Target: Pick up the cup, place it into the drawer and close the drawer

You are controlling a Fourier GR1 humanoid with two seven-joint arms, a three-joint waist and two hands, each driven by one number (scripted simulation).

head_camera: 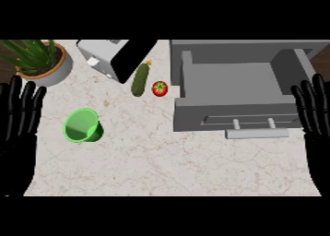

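Though hardly begun, leaves every step to do: no lift, no placing, no closing yet. Shows the green cup (pixel 83 125) on the tabletop (pixel 167 166) at centre left of the frame, well apart from the drawer (pixel 229 83) at upper right and touched by neither hand. Finds that drawer already pulled out and open to view from above, so calls for no opening first. Has the left hand (pixel 14 115) at the left edge and the right hand (pixel 321 115) at the right edge, both resting with fingers straight and pointing up, holding nothing.

Looks glossy and thin-walled in the cup: a round, tapering shape with a brighter rim, possibly tipped toward the lower left, though hard to say from so steep an angle. Reads as matt grey in the drawer: boxy, flat-walled, with a bar handle (pixel 256 133) on two posts at its front. Carries pale marble veining across the tabletop. Further up, takes in a bumpy dark-green cucumber (pixel 140 79) just beside a shiny red tomato (pixel 159 88), a grey-and-black appliance (pixel 116 55), and a spiky plant (pixel 32 50) in a round clay pot at upper left.
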